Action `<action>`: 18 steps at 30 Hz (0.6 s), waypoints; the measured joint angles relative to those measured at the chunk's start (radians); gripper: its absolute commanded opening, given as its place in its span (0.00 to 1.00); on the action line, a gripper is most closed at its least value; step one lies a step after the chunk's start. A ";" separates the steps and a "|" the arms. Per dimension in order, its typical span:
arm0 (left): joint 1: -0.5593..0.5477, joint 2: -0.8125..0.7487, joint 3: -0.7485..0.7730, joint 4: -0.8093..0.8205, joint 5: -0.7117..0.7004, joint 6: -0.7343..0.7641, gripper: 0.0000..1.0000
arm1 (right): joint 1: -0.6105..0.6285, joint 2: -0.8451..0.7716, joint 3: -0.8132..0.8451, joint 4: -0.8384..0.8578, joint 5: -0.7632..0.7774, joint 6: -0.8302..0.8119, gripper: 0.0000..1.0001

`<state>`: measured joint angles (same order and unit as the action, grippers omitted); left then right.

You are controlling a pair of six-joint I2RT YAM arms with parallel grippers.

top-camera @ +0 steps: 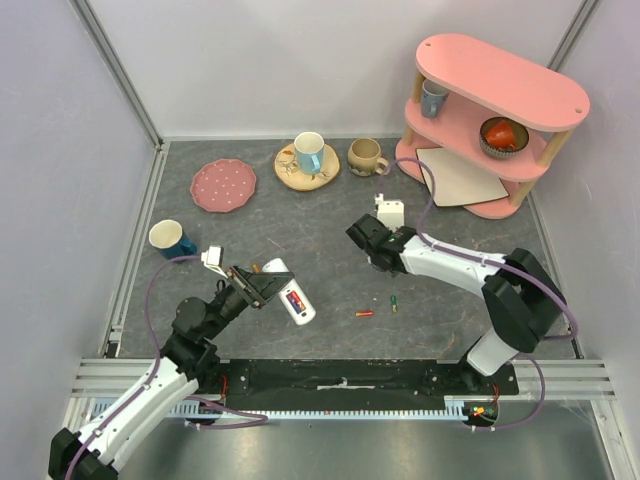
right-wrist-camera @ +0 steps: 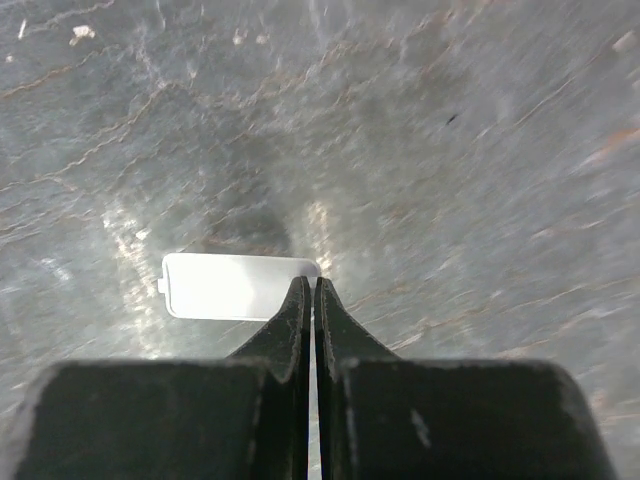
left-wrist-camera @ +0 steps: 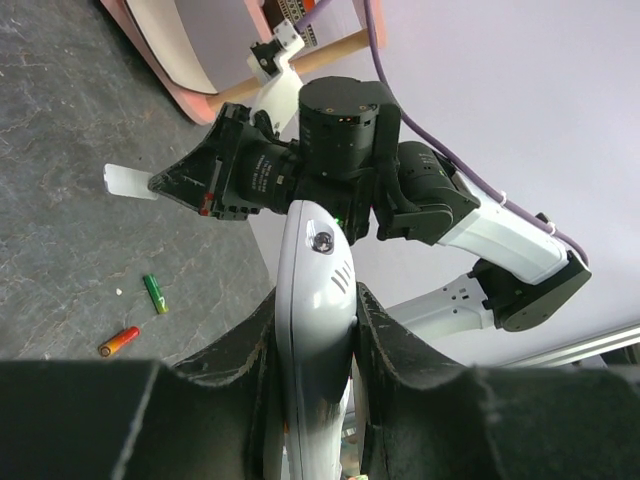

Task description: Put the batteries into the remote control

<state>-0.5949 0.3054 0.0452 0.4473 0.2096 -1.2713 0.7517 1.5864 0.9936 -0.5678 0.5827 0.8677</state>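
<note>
Where the left gripper (top-camera: 262, 285) clamps the white remote control (top-camera: 290, 290) at the table's (top-camera: 330, 200) front left, a red-orange battery (top-camera: 365, 313) and a green battery (top-camera: 394, 304) lie loose to its right. The right gripper (right-wrist-camera: 308, 290) is closed, its tips at the edge of a white cover (right-wrist-camera: 235, 286); whether it pinches the cover cannot be told.

No legible text, brand, number or sign was found in any view. Any print on the remote (top-camera: 292, 293) or the batteries (top-camera: 365, 313) was too small to read.
</note>
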 measured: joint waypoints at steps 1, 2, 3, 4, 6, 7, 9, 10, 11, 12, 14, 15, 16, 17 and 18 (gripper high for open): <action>0.000 -0.003 0.000 0.000 0.000 0.000 0.02 | 0.014 0.018 0.021 -0.019 0.048 -0.025 0.00; 0.000 -0.007 0.000 -0.001 0.000 0.000 0.02 | 0.036 0.037 0.045 -0.039 0.104 -0.055 0.00; 0.000 -0.011 0.000 -0.003 0.000 0.000 0.02 | 0.061 0.060 0.073 -0.060 0.163 -0.088 0.00; 0.000 -0.014 0.000 -0.005 0.000 0.000 0.02 | 0.083 0.075 0.095 -0.076 0.209 -0.119 0.00; 0.000 -0.021 0.000 -0.010 -0.001 0.000 0.02 | 0.126 0.105 0.135 -0.111 0.338 -0.187 0.00; 0.000 -0.023 0.000 -0.011 -0.002 0.000 0.02 | 0.138 0.115 0.147 -0.127 0.388 -0.212 0.00; 0.000 -0.025 0.000 -0.014 -0.002 0.000 0.02 | 0.148 0.139 0.165 -0.162 0.502 -0.263 0.00; 0.000 -0.025 0.000 -0.015 -0.002 0.000 0.02 | 0.147 0.155 0.174 -0.188 0.561 -0.284 0.00; 0.000 -0.025 0.000 -0.016 -0.003 0.000 0.02 | 0.144 0.172 0.181 -0.208 0.604 -0.294 0.00; 0.000 -0.026 0.000 -0.020 -0.003 0.000 0.02 | 0.142 0.198 0.193 -0.236 0.657 -0.308 0.00; 0.000 -0.027 0.000 -0.026 -0.003 0.000 0.02 | 0.138 0.243 0.208 -0.276 0.723 -0.319 0.00; 0.000 -0.029 0.000 -0.029 -0.003 0.000 0.02 | 0.138 0.274 0.220 -0.304 0.756 -0.320 0.00; 0.000 -0.032 0.000 -0.034 -0.003 0.000 0.02 | 0.142 0.303 0.228 -0.322 0.779 -0.320 0.00; 0.000 -0.035 0.000 -0.036 -0.003 0.000 0.02 | 0.146 0.333 0.235 -0.343 0.797 -0.319 0.00; 0.000 -0.040 0.000 -0.039 -0.002 0.000 0.02 | 0.154 0.368 0.243 -0.369 0.813 -0.313 0.00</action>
<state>-0.5949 0.2657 0.0452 0.4080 0.2073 -1.2713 0.9054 1.9545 1.2369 -0.9363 1.3956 0.5549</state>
